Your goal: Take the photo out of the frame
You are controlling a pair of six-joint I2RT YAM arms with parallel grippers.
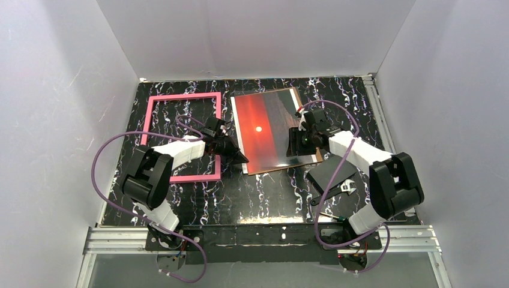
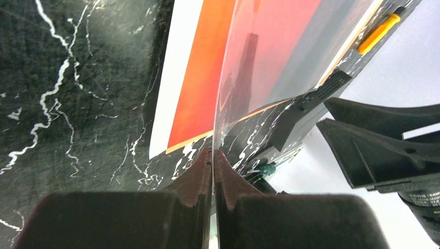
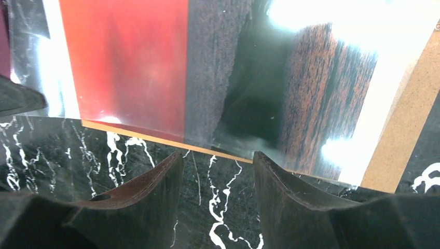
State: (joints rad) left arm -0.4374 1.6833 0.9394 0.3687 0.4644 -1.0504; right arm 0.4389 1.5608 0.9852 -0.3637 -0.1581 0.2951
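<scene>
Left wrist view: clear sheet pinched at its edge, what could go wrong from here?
The left gripper pinches the clear sheet by a thin edge, and it bows: it may slip free or crack. The photo lies under it and could be dragged along. The right gripper is open, pinning nothing.

A thin pink rectangular frame (image 1: 180, 96) fills the tabletop's (image 1: 264, 198) far-left corner. The red-orange sunset photo (image 1: 252, 126) takes the far centre, with a clear plastic sheet (image 2: 259, 67) curling up off its near-left corner. A flat black panel (image 1: 330, 173) blocks the near-right part. The near-edge middle lies open.
</scene>
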